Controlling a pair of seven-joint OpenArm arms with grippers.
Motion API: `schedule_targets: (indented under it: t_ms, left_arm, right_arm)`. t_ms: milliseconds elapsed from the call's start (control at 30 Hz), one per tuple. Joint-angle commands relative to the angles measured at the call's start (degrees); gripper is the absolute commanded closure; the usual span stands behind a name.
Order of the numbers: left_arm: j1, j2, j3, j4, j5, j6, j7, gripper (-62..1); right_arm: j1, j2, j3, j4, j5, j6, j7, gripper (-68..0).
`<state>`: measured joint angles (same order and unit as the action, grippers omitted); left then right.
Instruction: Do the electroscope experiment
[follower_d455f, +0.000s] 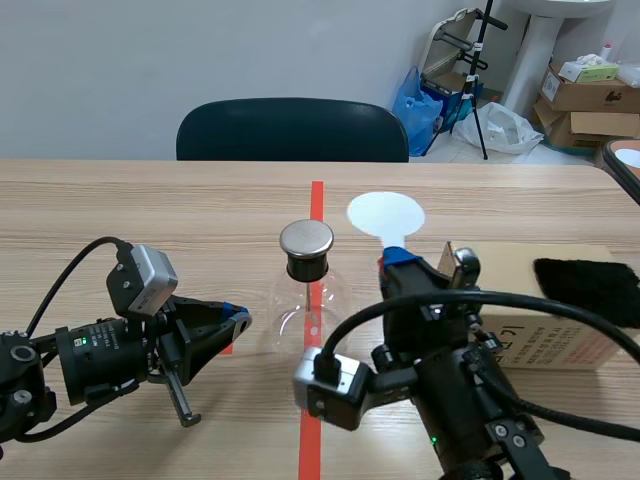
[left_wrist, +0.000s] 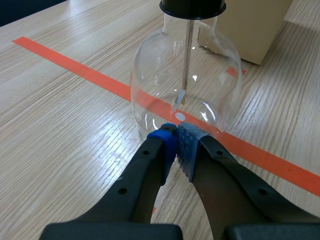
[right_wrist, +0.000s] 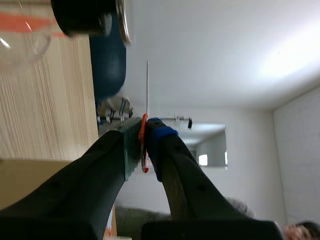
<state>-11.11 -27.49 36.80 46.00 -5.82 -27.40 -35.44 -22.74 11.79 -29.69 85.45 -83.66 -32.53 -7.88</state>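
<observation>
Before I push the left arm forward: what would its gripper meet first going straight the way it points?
The electroscope's glass flask: its round wall stands right ahead of the left gripper, whose fingers are shut. The gap looks small, though depth is hard to judge.

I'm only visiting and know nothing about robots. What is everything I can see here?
Glass flask: one, clear, with black stopper and metal cap, on the red line mid-table.
White disc: one, white, gripped by the right fingers, beside the flask.
Cardboard box: one, tan, table's right.
Black cloth: one, black, on the box.
Chair: one, dark, behind the table.
Left fingers: two, black with blue pads, shut, near the flask.
Right fingers: two, black, shut on the disc.
</observation>
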Motion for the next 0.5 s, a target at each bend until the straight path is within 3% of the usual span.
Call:
schedule_targets:
  t_ms: [0,267,467]
  left_arm:
    - [-0.15,0.02,-0.17,1.40,-0.52,-0.17,-0.76,-3.2]
    - [-0.17,0.02,-0.17,1.40,-0.55,-0.17,-0.79,-3.2]
    - [-0.17,0.17,-0.17,1.40,-0.55,-0.17,-1.44,-3.2]
  right_arm:
    - [0.68,0.26,0.50,1.73,-0.04,-0.79,-3.04,-1.7]
    - [0.68,0.26,0.52,1.73,-0.04,-0.79,-18.75,-1.7]
    - [0.68,0.26,0.52,1.73,-0.04,-0.79,-23.71,-1.7]
